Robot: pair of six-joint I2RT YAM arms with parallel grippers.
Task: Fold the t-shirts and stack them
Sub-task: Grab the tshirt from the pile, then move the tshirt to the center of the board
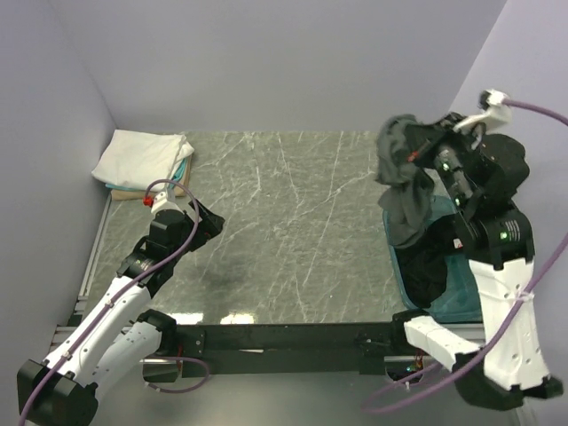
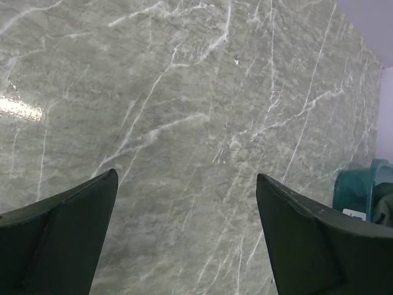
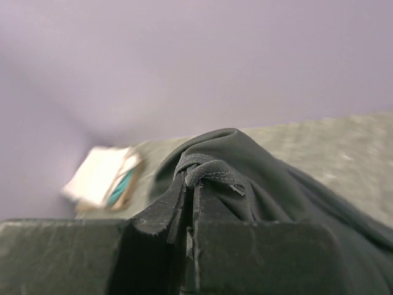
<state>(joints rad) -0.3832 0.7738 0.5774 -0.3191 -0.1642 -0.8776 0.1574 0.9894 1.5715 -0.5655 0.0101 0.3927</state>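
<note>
1. At the near left, the left hand [image 1: 209, 224] hovers low over bare counter [image 1: 293, 222]. Its fingers are spread wide and hold nothing.
2. At the near right sits the teal bin [image 1: 459, 306], with dark cloth [image 1: 428, 268] heaped in it, probably another tee. From the left wrist view only a corner of the bin shows.
3. Above the bin, the right hand [image 1: 415, 158] is raised high, its fingers pressed together on a bunched fold of the charcoal t-shirt [image 1: 404, 191]. The wrist view shows a hem seam pinched right at the fingertips.
4. The shirt hangs crumpled, with its long axis running down from the pinch towards the bin. Its lower end is close to or touching the dark cloth; I cannot tell which.
5. The relation that matters is that open counter lies to the left of the hanging shirt. The right hand has the shirt, and the left hand is well apart across the counter. In my judgement the shirt must travel leftwards before the free hand can catch an edge and spread it.
6. The counter is smooth, grey-green veined stone, glossy, so cloth should slide on it.
7. In the far left corner rests the folded stack [image 1: 142, 158], white on top with teal beneath.
8. Plain lilac walls [image 1: 284, 62] close in the back and sides.
</note>
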